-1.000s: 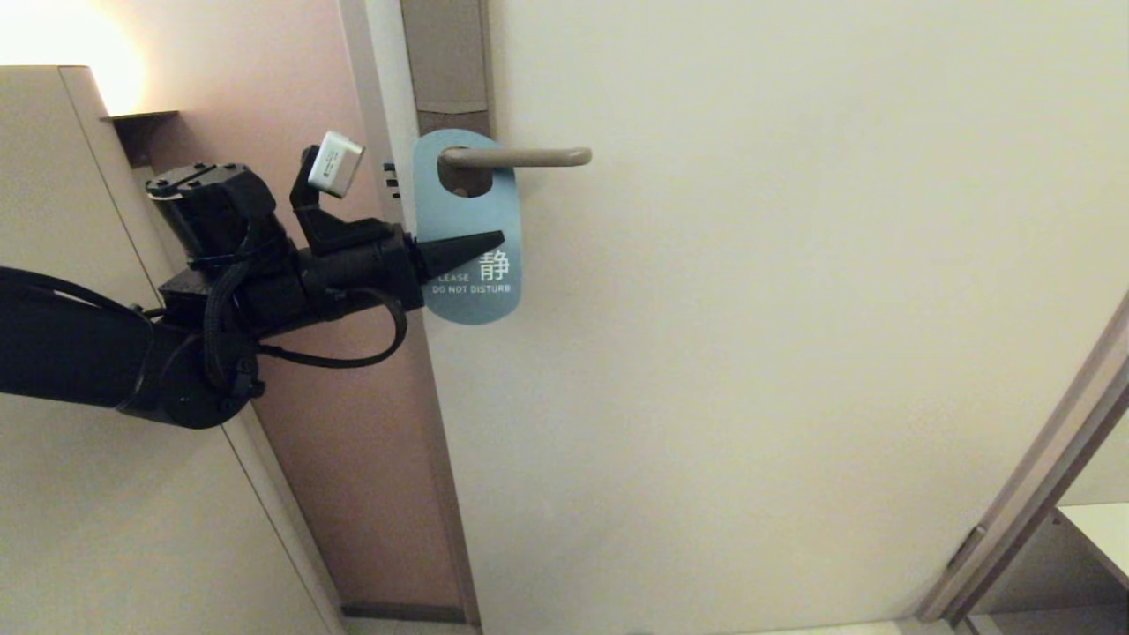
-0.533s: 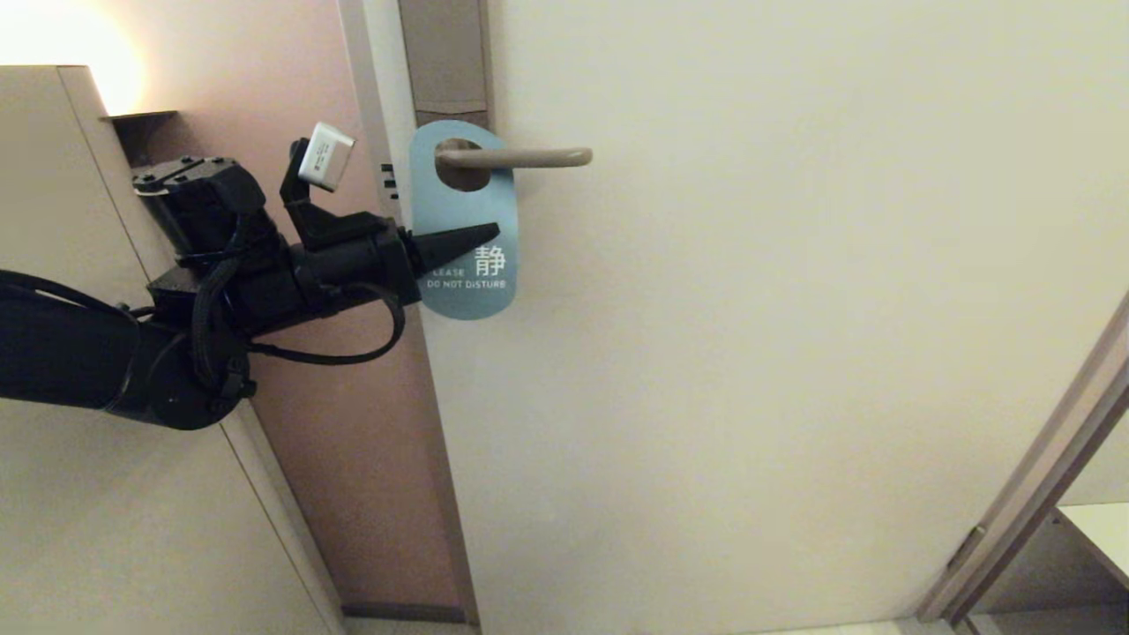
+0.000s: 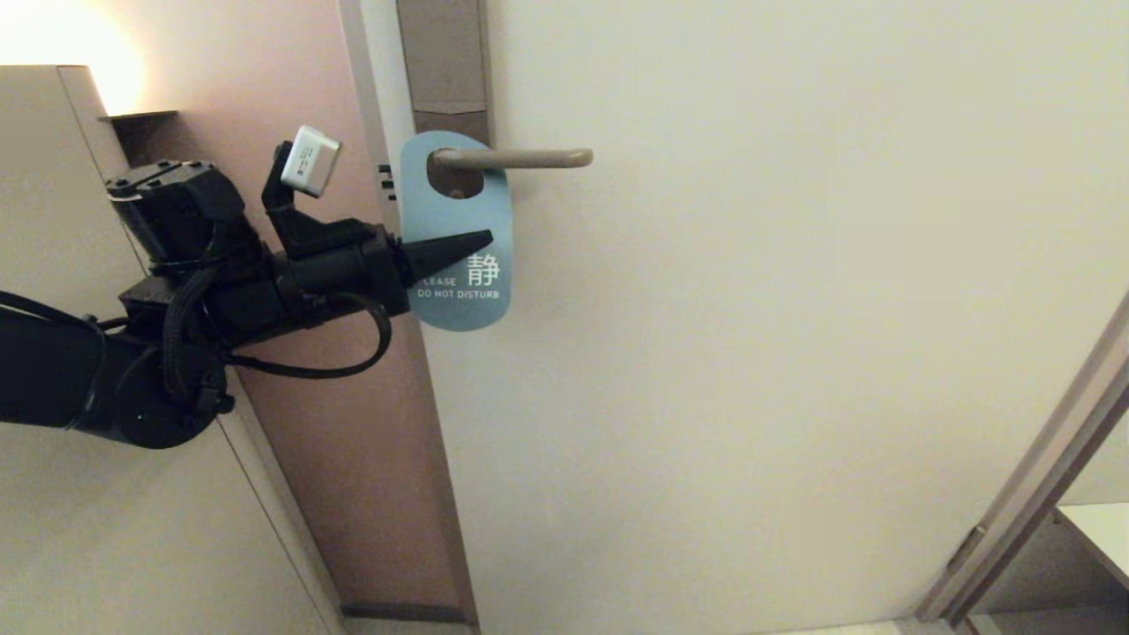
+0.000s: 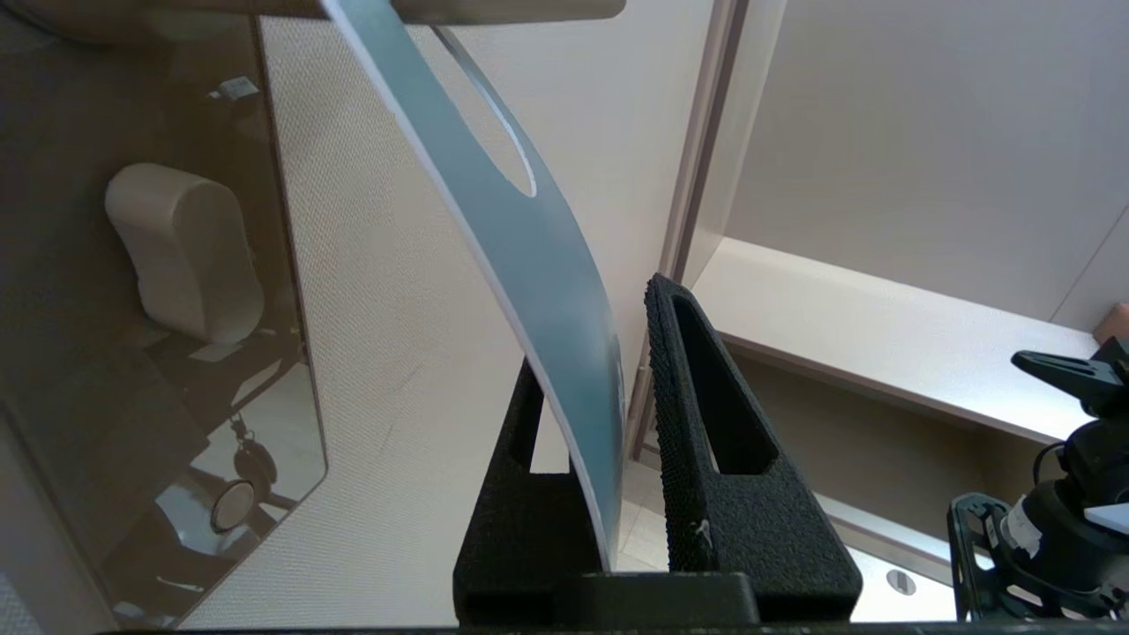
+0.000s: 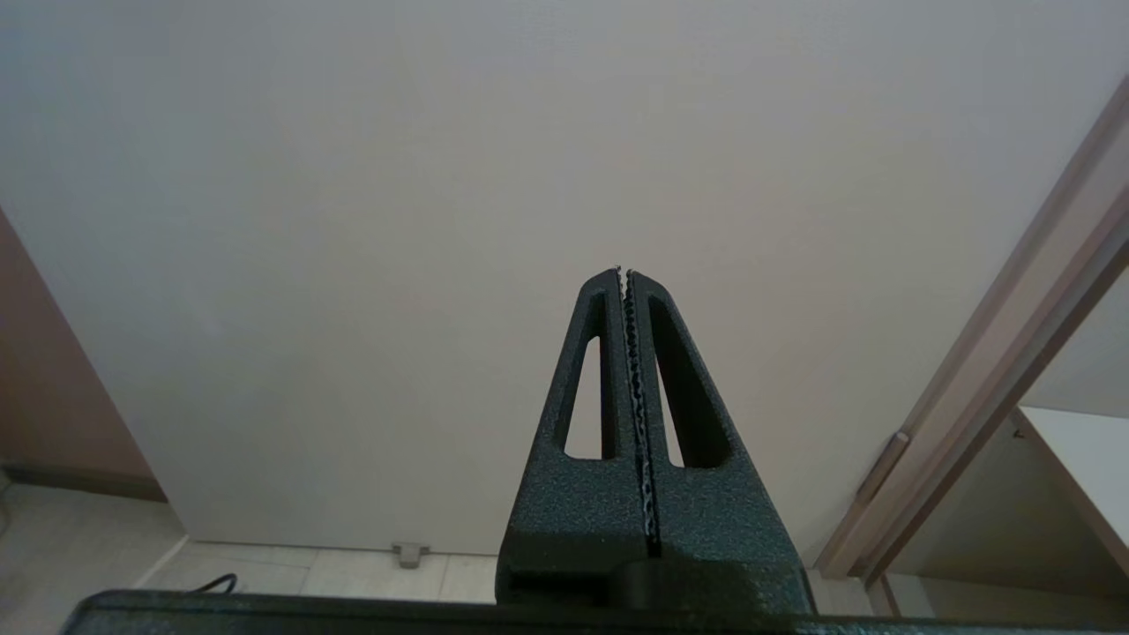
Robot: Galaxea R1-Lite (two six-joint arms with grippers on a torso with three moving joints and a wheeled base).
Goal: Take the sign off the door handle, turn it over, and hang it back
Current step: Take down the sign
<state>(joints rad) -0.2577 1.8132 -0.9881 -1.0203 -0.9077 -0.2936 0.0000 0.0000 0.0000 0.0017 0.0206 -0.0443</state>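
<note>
Sign (image 3: 456,231) shifted leftward along door handle (image 3: 514,159), left tool (image 3: 481,240) clamping it, backplate (image 3: 441,57) behind

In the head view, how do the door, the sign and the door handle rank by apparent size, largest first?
1. The door, by far the largest.
2. The sign, blue face showing, held by the left claw.
3. The door handle, about as long as the sign but much slimmer.

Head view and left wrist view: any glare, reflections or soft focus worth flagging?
Head view: a blown-out warm lamp glow fills the upper-left corner; the sign is evenly lit, its lettering readable. Left wrist view: the glossy brown panel mirrors the room, and the sign's near edge between the left gripper fingers looks soft.
</note>
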